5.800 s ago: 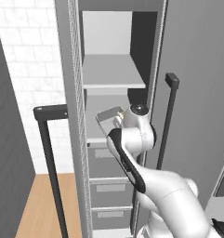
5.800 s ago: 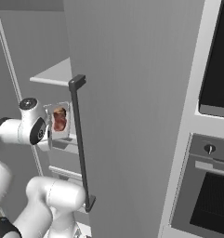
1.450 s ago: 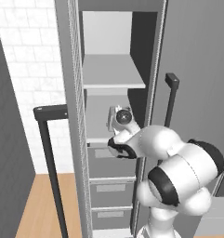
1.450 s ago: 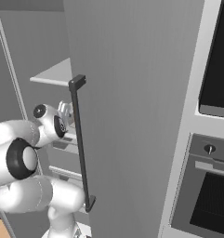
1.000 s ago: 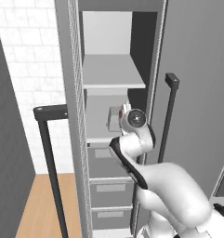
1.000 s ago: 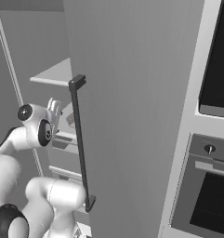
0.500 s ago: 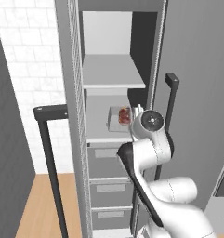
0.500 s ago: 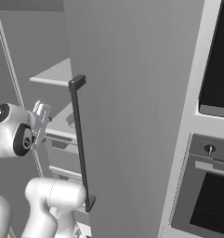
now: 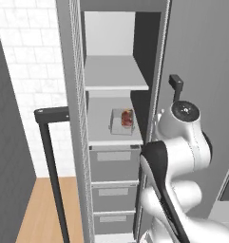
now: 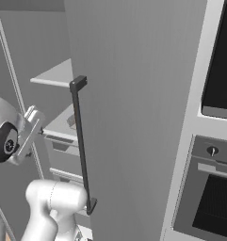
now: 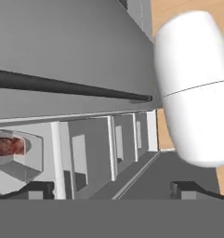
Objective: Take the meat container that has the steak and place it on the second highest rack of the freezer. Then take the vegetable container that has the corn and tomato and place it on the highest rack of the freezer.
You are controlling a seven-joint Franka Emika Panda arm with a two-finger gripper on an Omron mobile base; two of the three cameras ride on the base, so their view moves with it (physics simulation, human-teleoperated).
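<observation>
Kitchen — freezer [image 9: 111, 71], wall oven [image 10: 214, 197]

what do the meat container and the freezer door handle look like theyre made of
Meat container: seems to be clear, lightly frosted plastic, since the red steak shows through its pale walls. Freezer door handle: looks like matte black metal or hard plastic, a thin straight dark bar with no shine. Everything is rendered, so both are guesses.

The meat container [image 9: 121, 121] looks like clear, glossy plastic. The freezer shelf [image 9: 102, 134] under it is smooth matt grey. The floor [image 9: 47, 209] looks like pale wood.
</observation>
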